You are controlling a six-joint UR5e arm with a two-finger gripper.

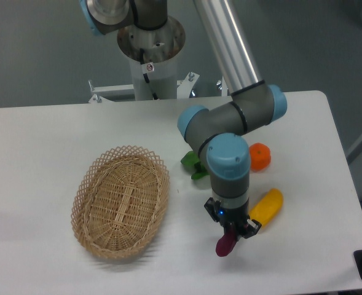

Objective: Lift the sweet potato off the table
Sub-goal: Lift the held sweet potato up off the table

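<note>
Tool (231, 234) grips sweet potato (225, 245); basket (120, 201) bare

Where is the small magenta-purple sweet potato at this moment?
The small magenta-purple sweet potato is at the gripper fingertips, near the white table's front edge, right of the oval wicker basket.

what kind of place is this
Probably a robotics lab test bench: a robot arm mounted at a plain white table, with a wicker basket and toy-like vegetables, including a sweet potato, laid out.
</note>
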